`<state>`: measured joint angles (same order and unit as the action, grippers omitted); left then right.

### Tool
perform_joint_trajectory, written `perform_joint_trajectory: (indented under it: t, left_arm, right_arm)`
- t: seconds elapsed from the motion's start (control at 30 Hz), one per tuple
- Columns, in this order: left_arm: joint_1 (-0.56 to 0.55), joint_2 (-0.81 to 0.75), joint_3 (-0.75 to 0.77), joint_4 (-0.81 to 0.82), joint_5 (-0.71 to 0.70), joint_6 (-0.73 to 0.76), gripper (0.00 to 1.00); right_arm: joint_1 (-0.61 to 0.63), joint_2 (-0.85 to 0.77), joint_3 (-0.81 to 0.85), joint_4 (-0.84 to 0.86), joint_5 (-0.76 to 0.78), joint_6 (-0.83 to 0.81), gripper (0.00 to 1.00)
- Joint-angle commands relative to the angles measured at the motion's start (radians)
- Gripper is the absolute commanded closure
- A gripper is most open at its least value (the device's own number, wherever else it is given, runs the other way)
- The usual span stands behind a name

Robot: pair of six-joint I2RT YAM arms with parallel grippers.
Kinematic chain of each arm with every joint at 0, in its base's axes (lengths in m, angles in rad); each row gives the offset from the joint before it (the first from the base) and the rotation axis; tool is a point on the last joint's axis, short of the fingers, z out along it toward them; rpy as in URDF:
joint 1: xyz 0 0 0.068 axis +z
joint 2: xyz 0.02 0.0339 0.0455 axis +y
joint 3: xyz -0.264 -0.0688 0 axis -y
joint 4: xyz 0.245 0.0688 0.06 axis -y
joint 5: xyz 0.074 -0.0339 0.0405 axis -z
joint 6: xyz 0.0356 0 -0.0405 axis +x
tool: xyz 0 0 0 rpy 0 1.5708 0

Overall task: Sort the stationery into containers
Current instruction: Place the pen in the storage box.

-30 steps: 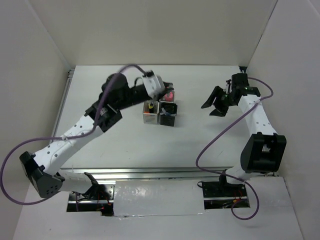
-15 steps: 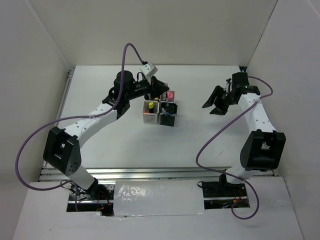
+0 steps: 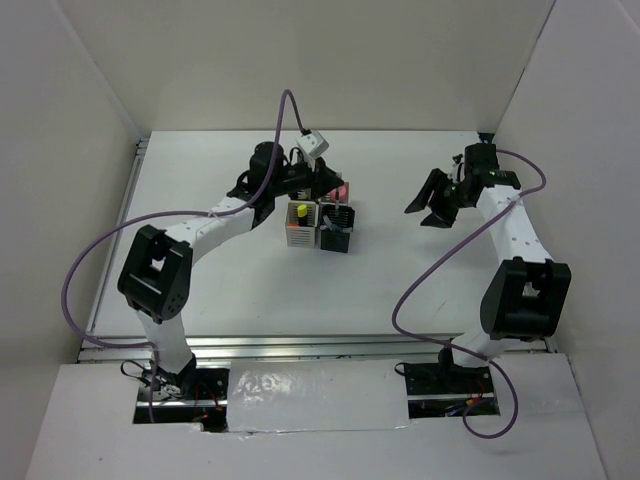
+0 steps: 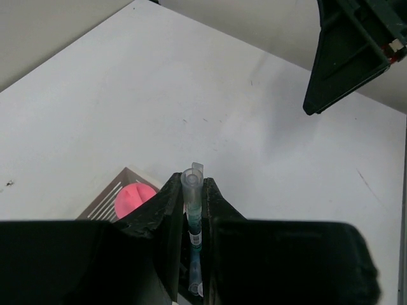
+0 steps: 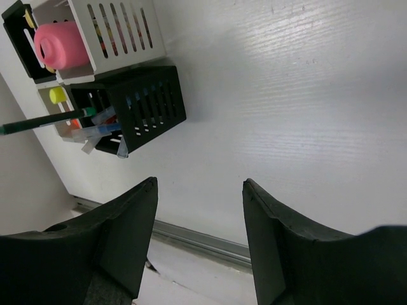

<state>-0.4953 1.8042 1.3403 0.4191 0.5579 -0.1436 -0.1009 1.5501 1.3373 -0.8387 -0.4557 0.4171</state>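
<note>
The containers (image 3: 318, 224) stand as a two-by-two cluster mid-table. My left gripper (image 3: 322, 186) hovers over the back of the cluster, shut on a thin pen (image 4: 193, 190) with a clear cap that stands up between the jaws (image 4: 193, 181). A pink highlighter (image 4: 136, 199) sits in a white slatted cup (image 5: 116, 30) right beneath it. The black cup (image 5: 145, 105) holds several pens, and a yellow highlighter (image 5: 57, 95) shows in the cup to its left. My right gripper (image 3: 433, 206) hangs open and empty to the right of the cluster, fingers (image 5: 199, 181) spread over bare table.
White walls close in the table on the left, back and right. A metal rail (image 5: 191, 238) runs along the table's near edge. The right gripper's black finger (image 4: 346, 57) shows in the left wrist view, well apart from the held pen.
The left arm has lowered its gripper with the pen over the rear of the cluster. The right gripper has stayed nearly still.
</note>
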Motion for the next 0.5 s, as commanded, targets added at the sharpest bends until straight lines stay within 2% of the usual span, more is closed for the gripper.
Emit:
perform_joint_trajectory:
  t: [0.0, 0.07, 0.2, 0.3, 0.4, 0.43, 0.47]
  left_arm:
    - [0.003, 0.030, 0.068, 0.040, 0.020, 0.033, 1.00]
    - [0.001, 0.041, 0.065, 0.029, 0.014, 0.042, 1.00]
    - [0.001, 0.047, 0.027, 0.035, 0.005, 0.073, 1.00]
    - [0.001, 0.052, 0.013, 0.018, 0.005, 0.079, 0.97]
    - [0.001, 0.049, 0.007, 0.015, 0.010, 0.078, 0.84]
    - [0.001, 0.050, 0.005, 0.017, 0.008, 0.075, 0.76]
    - [0.001, 0.050, 0.008, 0.015, 0.010, 0.070, 0.71]
  right_arm:
    - [-0.002, -0.008, 0.039, 0.035, 0.002, -0.024, 0.37]
    - [-0.002, -0.005, 0.040, 0.033, 0.011, -0.021, 0.35]
    - [0.001, -0.001, 0.057, 0.024, 0.038, -0.017, 0.23]
    - [0.007, 0.004, 0.065, 0.018, 0.054, -0.017, 0.20]
    - [0.013, 0.008, 0.075, 0.009, 0.066, -0.014, 0.18]
    - [0.013, 0.010, 0.079, 0.007, 0.069, -0.015, 0.17]
    - [0.015, 0.011, 0.082, 0.004, 0.072, -0.014, 0.16]
